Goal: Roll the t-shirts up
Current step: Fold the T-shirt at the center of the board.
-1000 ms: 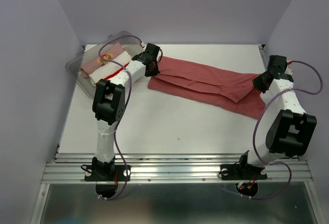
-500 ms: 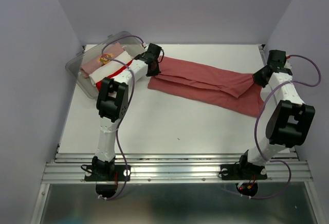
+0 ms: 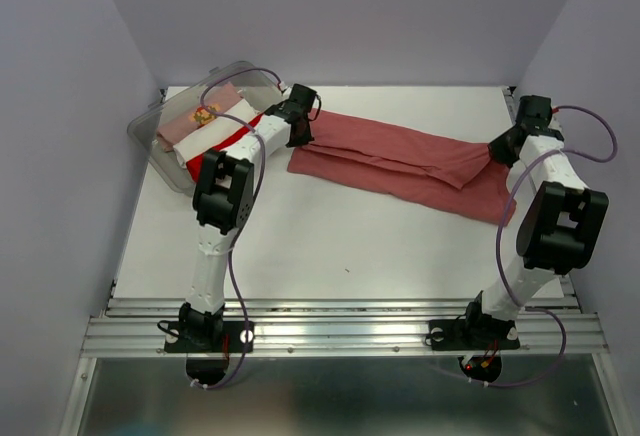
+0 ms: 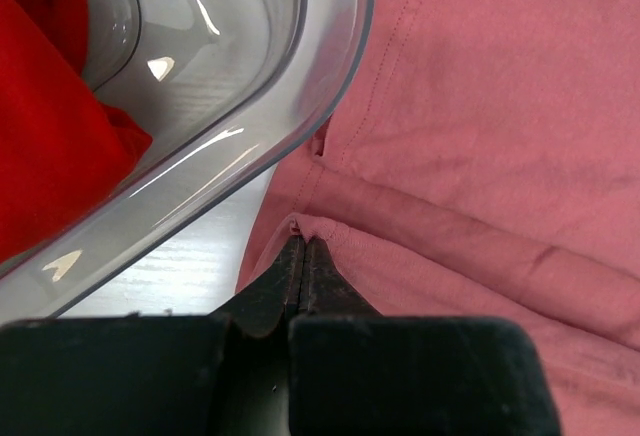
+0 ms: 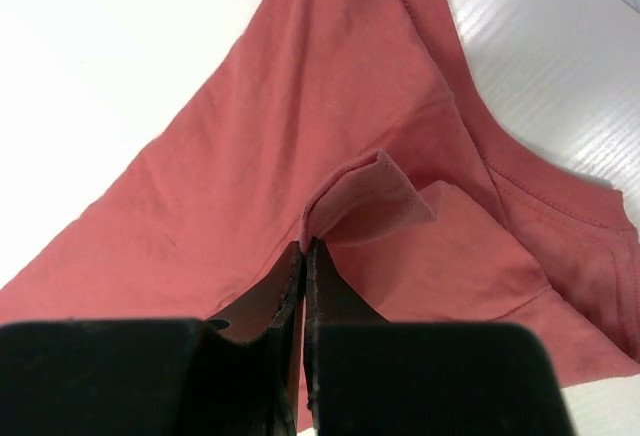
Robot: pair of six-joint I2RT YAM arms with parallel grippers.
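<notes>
Overhead, we see a white table (image 3: 330,246) with the large brick-red t-shirt (image 3: 400,161) lying flat across it as a long folded band, not yet rolled. At far left, a clear tub (image 3: 150,141) holds the finished work: a pale pink roll (image 3: 195,118), white roll (image 3: 225,124) and bright red roll (image 4: 50,136). Our left gripper (image 4: 303,248) pinches the shirt's left edge tight, with the tub rim just beside it and likely to crowd rolling. Our right gripper (image 5: 305,248) pinches a raised fold at the right end

A white table (image 3: 300,246) is seen. A brick-red t-shirt (image 3: 400,161), folded into a long band, is laid across it from 12 toward 3 o'clock. A clear tub (image 3: 143,131) is set at 10 o'clock.
</notes>
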